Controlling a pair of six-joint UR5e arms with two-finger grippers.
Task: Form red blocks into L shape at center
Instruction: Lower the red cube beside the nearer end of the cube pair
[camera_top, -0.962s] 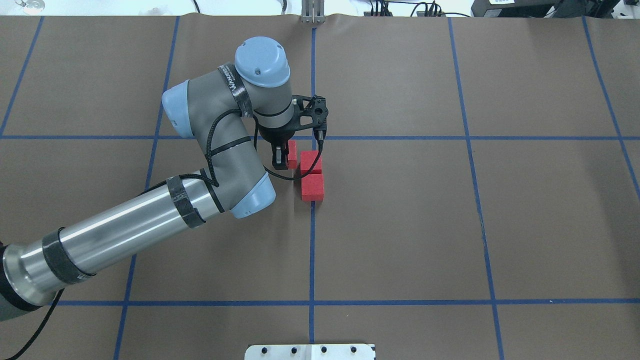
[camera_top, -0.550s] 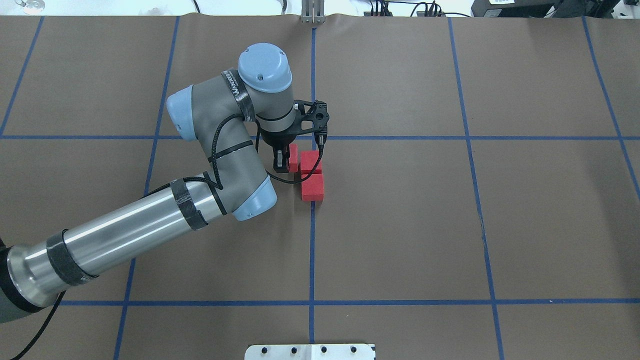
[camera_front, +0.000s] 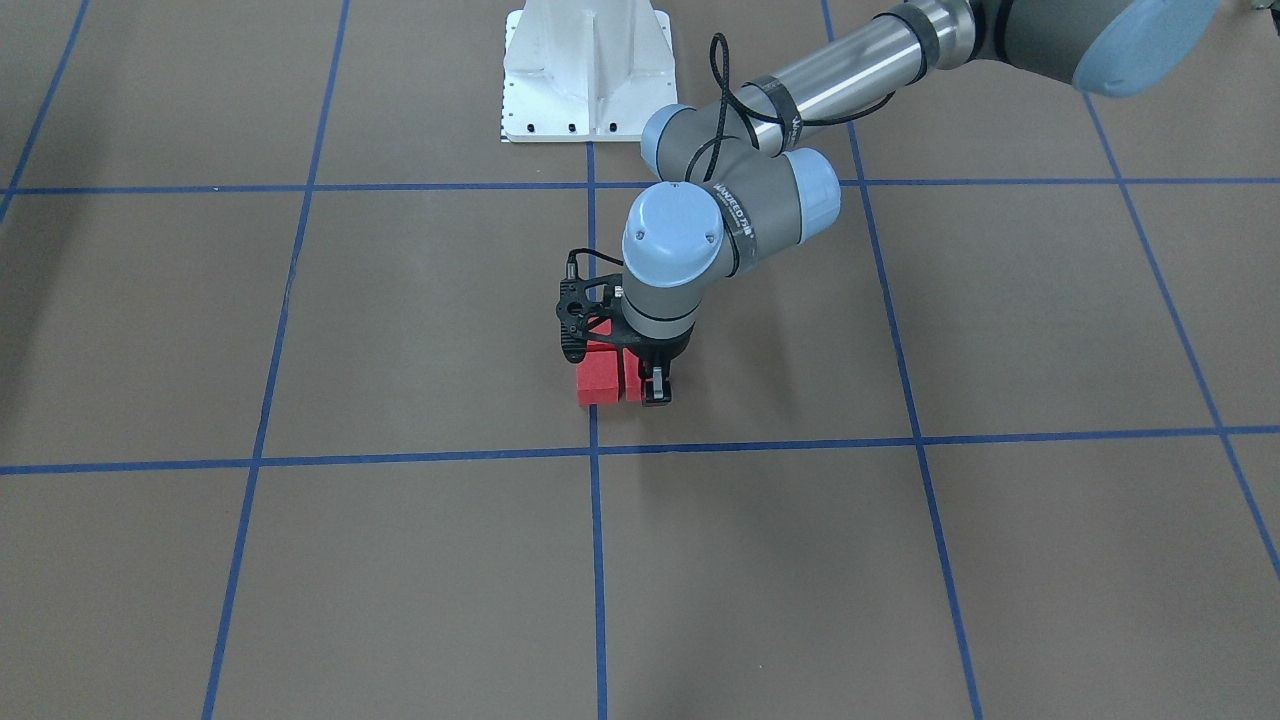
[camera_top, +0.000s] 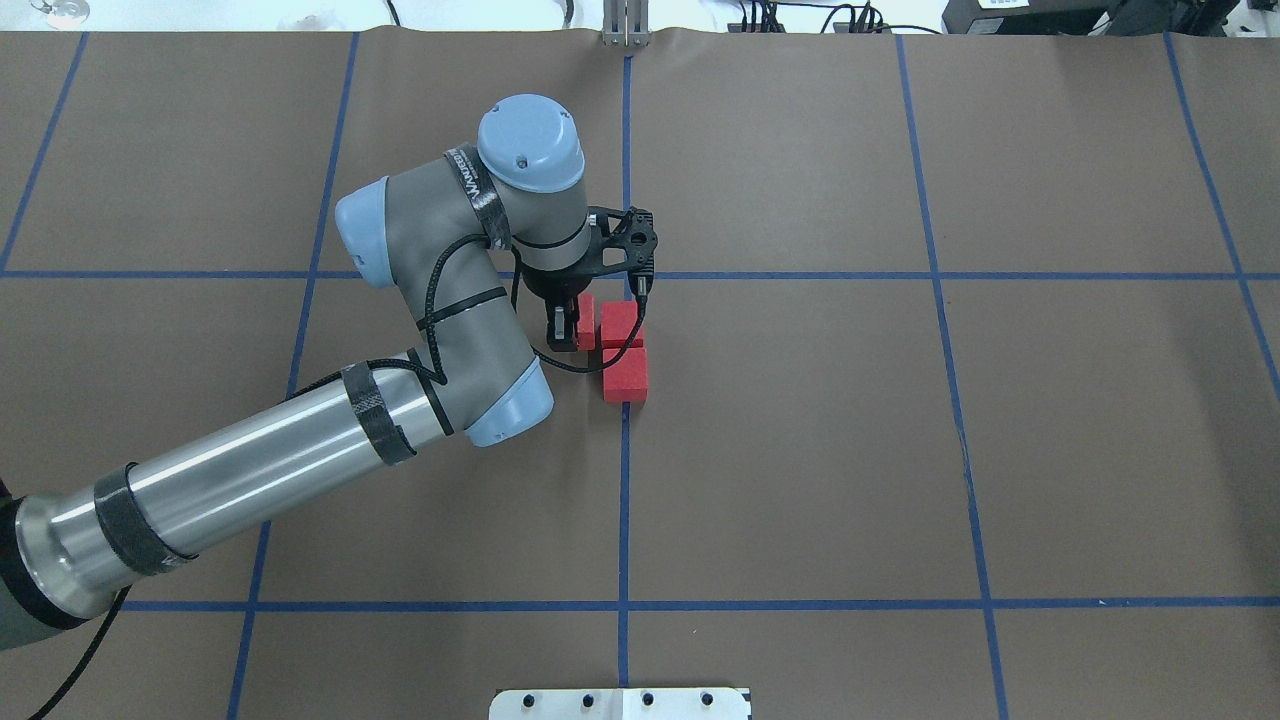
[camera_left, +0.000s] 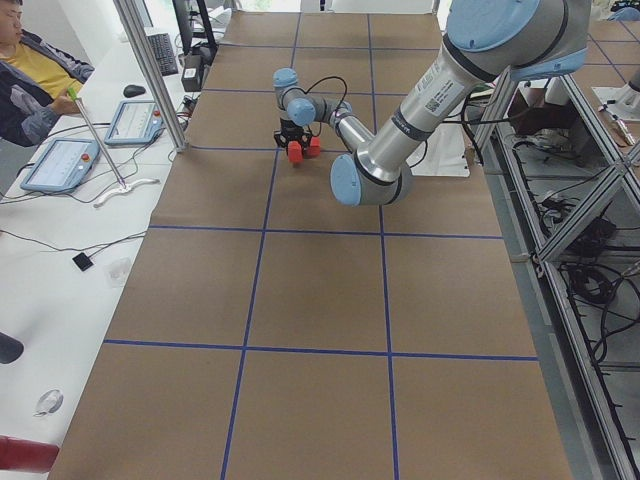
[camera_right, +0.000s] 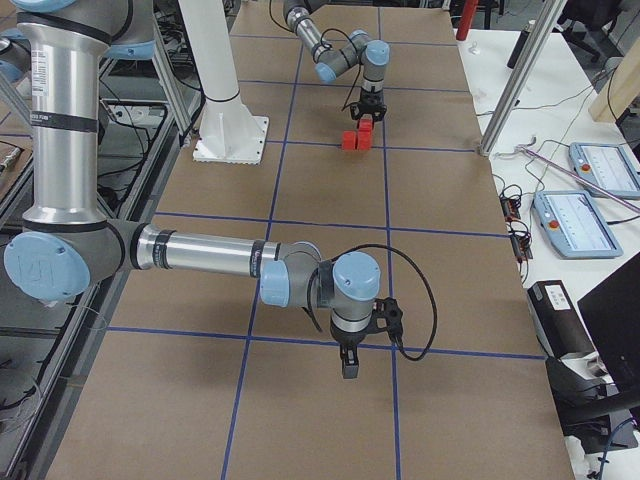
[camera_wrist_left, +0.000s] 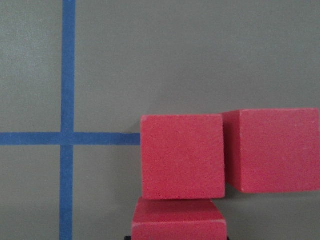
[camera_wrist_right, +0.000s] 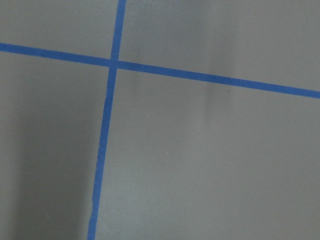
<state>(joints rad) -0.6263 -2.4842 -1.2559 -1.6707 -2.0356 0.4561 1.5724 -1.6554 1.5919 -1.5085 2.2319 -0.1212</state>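
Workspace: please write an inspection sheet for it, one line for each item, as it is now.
Surface: brown cover with blue tape grid.
Job's things: three red blocks at the center; two in a column, third block beside the far one, forming an L.
Clutter: nothing seen.
Tools: left tool appears shut on third block; right tool over bare surface, state unclear.
Cables: black cable along left wrist.
Surroundings: person and tablets at a side bench.

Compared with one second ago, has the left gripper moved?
Yes. In the overhead view the left gripper has shifted slightly toward the robot, away from the horizontal blue tape line, taking its red block along.
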